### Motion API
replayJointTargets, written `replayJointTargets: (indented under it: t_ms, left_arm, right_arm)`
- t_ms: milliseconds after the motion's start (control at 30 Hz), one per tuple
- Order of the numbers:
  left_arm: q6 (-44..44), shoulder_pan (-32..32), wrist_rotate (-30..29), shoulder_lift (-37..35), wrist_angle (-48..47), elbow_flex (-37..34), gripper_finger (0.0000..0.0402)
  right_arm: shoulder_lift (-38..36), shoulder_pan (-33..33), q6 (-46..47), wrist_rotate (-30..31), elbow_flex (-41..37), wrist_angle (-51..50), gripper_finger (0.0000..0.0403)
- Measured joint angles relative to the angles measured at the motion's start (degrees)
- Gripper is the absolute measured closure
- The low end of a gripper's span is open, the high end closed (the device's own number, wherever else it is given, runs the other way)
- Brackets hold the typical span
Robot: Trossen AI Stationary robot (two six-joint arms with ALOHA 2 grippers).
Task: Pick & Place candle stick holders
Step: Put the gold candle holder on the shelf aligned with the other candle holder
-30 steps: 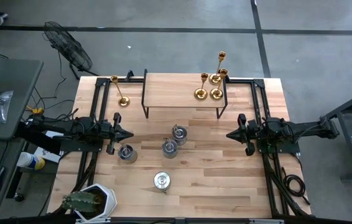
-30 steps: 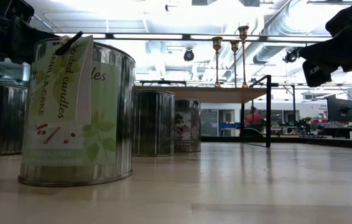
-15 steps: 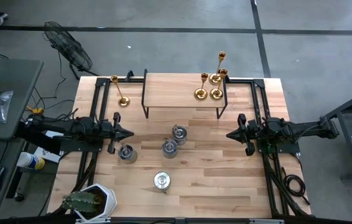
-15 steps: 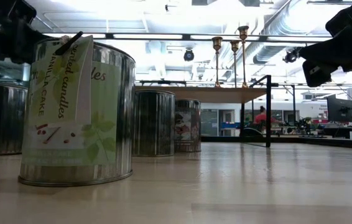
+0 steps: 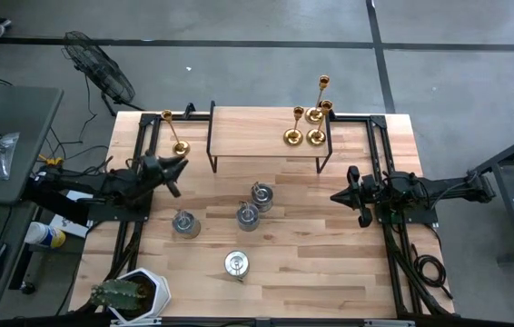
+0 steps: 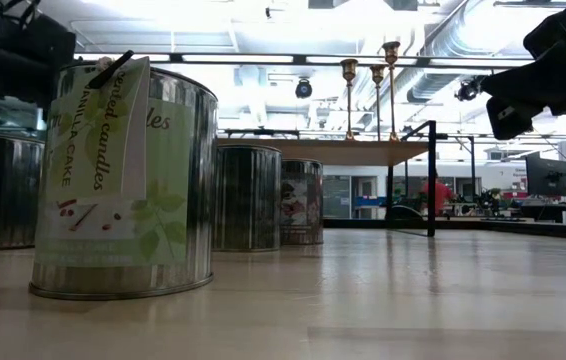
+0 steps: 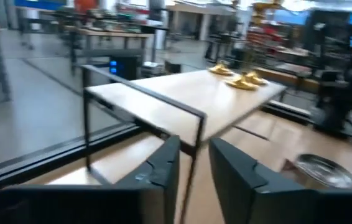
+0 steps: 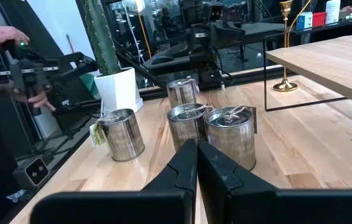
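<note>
One gold candlestick (image 5: 177, 143) stands on its round base on the table at the far left. Three more (image 5: 310, 127) stand on a raised wooden shelf (image 5: 248, 132); their bases show in the left wrist view (image 7: 243, 81). Four silver-grey tins (image 5: 247, 216) stand mid-table and show in the right wrist view (image 8: 229, 134). My left gripper (image 5: 179, 163) hovers just near of the lone candlestick, slightly open and empty, its fingers (image 7: 163, 168) apart. My right gripper (image 5: 334, 195) is shut and empty at the right (image 8: 196, 163).
A cactus in a white pot (image 5: 134, 292) stands at the near left corner. The shelf's black legs (image 5: 212, 154) stand on the table. Black rails (image 5: 377, 145) run along both sides. A person's hand (image 8: 23, 74) holds a device beyond the table's near side.
My left gripper has swung from beside the left tin toward the table's far edge and risen. It has turned and now points slantwise at the lone gold candlestick and the shelf. The tins and candlesticks have stayed put.
</note>
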Motion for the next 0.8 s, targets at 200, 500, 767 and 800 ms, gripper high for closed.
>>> replayJointTargets:
  t_ms: [200,500,767,800]
  left_arm:
    - [0.03,0.01,-7.22,0.01,-2.93,0.03,0.0237]
    - [0.06,0.04,-24.65,5.52,-2.68,0.09,0.0158]
    - [-0.17,3.73,-28.95,13.62,1.66,1.14,0.0151]
    - [-0.17,5.28,-27.55,15.02,1.72,1.83,0.0151]
  right_arm:
    - [0.00,0.00,0.00,0.00,0.00,0.00,0.0399]
    - [0.00,0.00,0.00,0.00,0.00,0.00,0.0399]
    - [0.00,0.00,0.00,0.00,0.00,0.00,0.0399]
    - [0.00,0.02,0.00,0.00,0.00,0.00,0.0399]
